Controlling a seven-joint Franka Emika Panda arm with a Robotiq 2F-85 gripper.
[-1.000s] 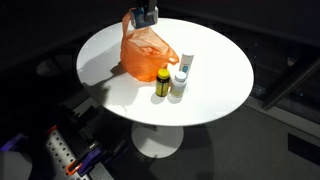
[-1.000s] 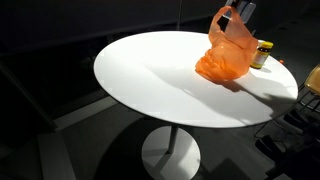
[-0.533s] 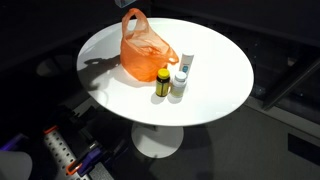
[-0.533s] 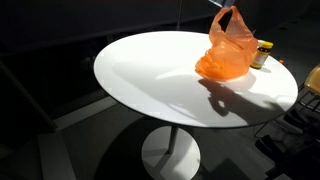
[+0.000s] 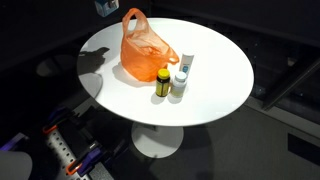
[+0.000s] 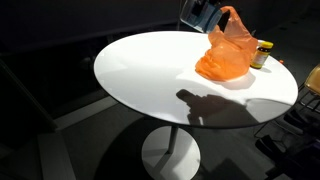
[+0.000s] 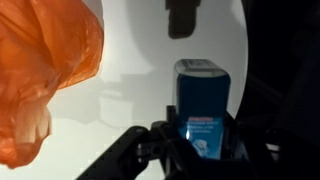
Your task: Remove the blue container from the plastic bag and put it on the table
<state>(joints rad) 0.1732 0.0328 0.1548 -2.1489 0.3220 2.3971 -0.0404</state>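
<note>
Blue container (image 7: 205, 100) gripped between end effector (image 7: 198, 142) fingers, held in air above counter (image 5: 215, 70), fully outside orange plastic bag (image 5: 145, 50). In both exterior views container hangs up and left of bag, not touching it. Bag stands on counter, handles raised. Yellow bottle (image 5: 163, 82) and white bottle (image 5: 180, 76) upright, side by side, just beside bag's near-right edge. Dark shadow (image 6: 200, 103) falls on counter.
</note>
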